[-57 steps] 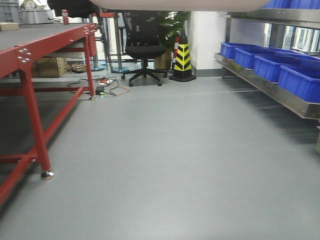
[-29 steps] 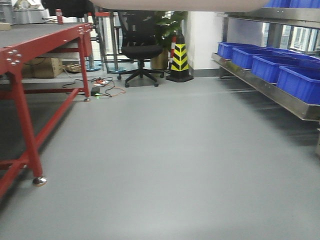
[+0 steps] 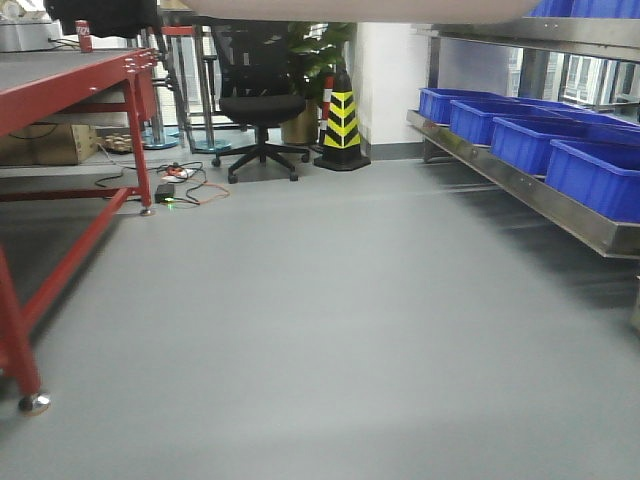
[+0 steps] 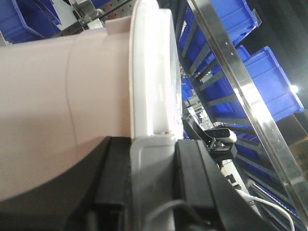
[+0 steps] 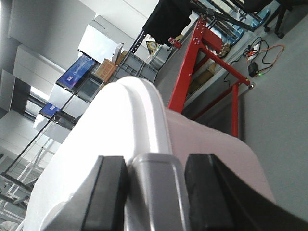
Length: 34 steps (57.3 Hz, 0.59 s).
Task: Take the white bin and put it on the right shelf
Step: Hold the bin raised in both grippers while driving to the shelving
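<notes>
Grab done: I held the pale pinkish-white rectangular plastic tote aloft, left claw and right claw each pinching a lidded end. The brushed stainless-steel shelf stood right; placing remained.

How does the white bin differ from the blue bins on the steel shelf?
Colour: the white bin is pale pinkish-white; the blue bins are deep blue. Top: the white bin has a white lid; the blue bins are open. Place: the white bin is held up off the floor; the blue bins stand in a row on the shelf. Both are rectangular plastic bins.
</notes>
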Each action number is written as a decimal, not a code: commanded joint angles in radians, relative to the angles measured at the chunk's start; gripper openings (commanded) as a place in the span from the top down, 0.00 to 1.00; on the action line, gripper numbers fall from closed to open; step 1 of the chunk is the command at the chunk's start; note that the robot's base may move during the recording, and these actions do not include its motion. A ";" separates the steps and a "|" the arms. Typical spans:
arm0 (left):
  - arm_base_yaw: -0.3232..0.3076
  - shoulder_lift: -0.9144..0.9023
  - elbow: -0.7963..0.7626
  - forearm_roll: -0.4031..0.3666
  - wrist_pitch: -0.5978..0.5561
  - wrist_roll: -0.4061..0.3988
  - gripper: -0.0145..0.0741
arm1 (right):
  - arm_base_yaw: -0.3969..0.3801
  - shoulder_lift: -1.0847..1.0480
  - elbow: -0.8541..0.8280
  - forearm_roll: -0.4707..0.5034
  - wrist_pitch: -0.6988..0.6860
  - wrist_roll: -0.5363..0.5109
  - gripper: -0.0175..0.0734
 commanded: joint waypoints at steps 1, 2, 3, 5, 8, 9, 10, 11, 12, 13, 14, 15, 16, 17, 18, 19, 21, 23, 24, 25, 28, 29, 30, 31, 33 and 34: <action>-0.040 -0.054 -0.037 -0.104 0.255 0.028 0.97 | 0.027 -0.046 -0.039 0.098 0.143 -0.008 0.74; -0.040 -0.054 -0.037 -0.104 0.255 0.028 0.97 | 0.027 -0.046 -0.039 0.098 0.143 -0.008 0.74; -0.040 -0.054 -0.037 -0.104 0.255 0.028 0.97 | 0.027 -0.046 -0.039 0.098 0.143 -0.008 0.74; -0.040 -0.054 -0.037 -0.104 0.255 0.028 0.97 | 0.027 -0.046 -0.039 0.098 0.143 -0.008 0.74; -0.040 -0.054 -0.037 -0.104 0.255 0.028 0.97 | 0.027 -0.046 -0.039 0.098 0.143 -0.008 0.74; -0.040 -0.054 -0.037 -0.104 0.255 0.028 0.97 | 0.027 -0.046 -0.039 0.098 0.143 -0.008 0.74; -0.040 -0.054 -0.037 -0.104 0.255 0.028 0.97 | 0.027 -0.046 -0.039 0.098 0.143 -0.008 0.74; -0.040 -0.054 -0.037 -0.104 0.255 0.028 0.97 | 0.027 -0.046 -0.039 0.098 0.143 -0.008 0.74; -0.040 -0.054 -0.037 -0.104 0.255 0.028 0.97 | 0.027 -0.046 -0.039 0.098 0.143 -0.008 0.74; -0.040 -0.054 -0.037 -0.104 0.255 0.028 0.97 | 0.027 -0.046 -0.039 0.098 0.143 -0.008 0.74; -0.040 -0.054 -0.037 -0.104 0.255 0.028 0.97 | 0.027 -0.046 -0.039 0.098 0.143 -0.008 0.74; -0.040 -0.054 -0.037 -0.104 0.255 0.028 0.97 | 0.027 -0.046 -0.039 0.098 0.143 -0.008 0.74; -0.040 -0.054 -0.037 -0.104 0.255 0.028 0.97 | 0.027 -0.046 -0.039 0.098 0.143 -0.008 0.74; -0.040 -0.054 -0.037 -0.104 0.255 0.028 0.97 | 0.027 -0.046 -0.039 0.098 0.143 -0.008 0.74; -0.040 -0.054 -0.037 -0.104 0.255 0.028 0.97 | 0.027 -0.046 -0.039 0.098 0.143 -0.008 0.74; -0.040 -0.054 -0.037 -0.104 0.255 0.028 0.97 | 0.027 -0.046 -0.039 0.098 0.143 -0.008 0.74; -0.040 -0.054 -0.037 -0.104 0.255 0.028 0.97 | 0.027 -0.046 -0.039 0.098 0.143 -0.008 0.74; -0.040 -0.054 -0.037 -0.104 0.255 0.028 0.97 | 0.027 -0.046 -0.039 0.098 0.143 -0.008 0.74; -0.040 -0.054 -0.037 -0.104 0.255 0.028 0.97 | 0.027 -0.046 -0.039 0.098 0.143 -0.008 0.74; -0.040 -0.054 -0.037 -0.104 0.255 0.028 0.97 | 0.027 -0.046 -0.039 0.098 0.143 -0.008 0.74; -0.040 -0.054 -0.037 -0.104 0.255 0.028 0.97 | 0.027 -0.046 -0.039 0.098 0.143 -0.008 0.74; -0.040 -0.054 -0.037 -0.104 0.255 0.028 0.97 | 0.027 -0.046 -0.039 0.098 0.143 -0.008 0.74; -0.040 -0.054 -0.037 -0.104 0.255 0.028 0.97 | 0.027 -0.046 -0.039 0.098 0.143 -0.008 0.74; -0.040 -0.054 -0.037 -0.104 0.255 0.028 0.97 | 0.027 -0.046 -0.039 0.098 0.143 -0.008 0.74; -0.040 -0.054 -0.037 -0.104 0.255 0.028 0.97 | 0.027 -0.046 -0.039 0.098 0.143 -0.008 0.74; -0.040 -0.054 -0.037 -0.104 0.255 0.028 0.97 | 0.027 -0.046 -0.039 0.098 0.143 -0.008 0.74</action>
